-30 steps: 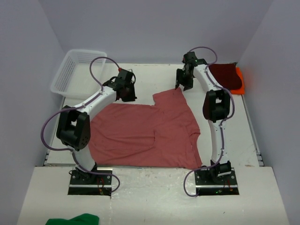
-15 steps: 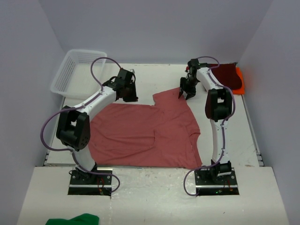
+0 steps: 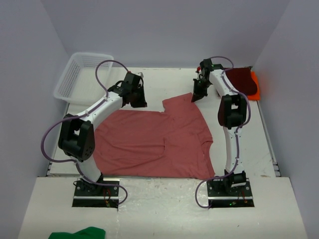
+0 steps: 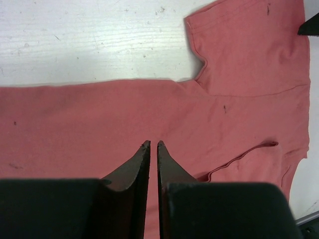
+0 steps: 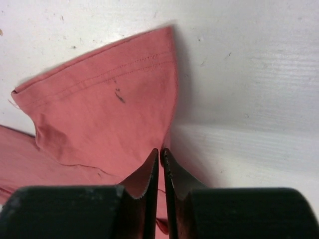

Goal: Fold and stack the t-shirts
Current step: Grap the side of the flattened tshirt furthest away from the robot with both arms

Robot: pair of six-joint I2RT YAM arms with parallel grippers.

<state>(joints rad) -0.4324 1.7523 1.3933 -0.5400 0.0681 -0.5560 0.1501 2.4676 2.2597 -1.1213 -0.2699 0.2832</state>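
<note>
Left gripper (image 4: 153, 144) pressed together, right gripper (image 5: 159, 151) pinching rose t-shirt (image 3: 154, 139) sleeve, basket (image 3: 66, 81) far left

**A:** How much of the orange t-shirt (image 3: 255, 85) shows?

**B:** Only a strip at the far right. The maroon t-shirt (image 3: 241, 78) lies over the rest, and the right arm (image 3: 223, 84) covers the maroon one's left edge.

**A:** The green cloth (image 3: 79, 233)?

**B:** Cut off by the top view's bottom edge.

**A:** The rose t-shirt (image 3: 149, 139)?

**B:** In the left wrist view it runs past 2 edges, left and top. The left gripper (image 4: 153, 144) hides its near part there. Its tips do not touch the cloth.
</note>
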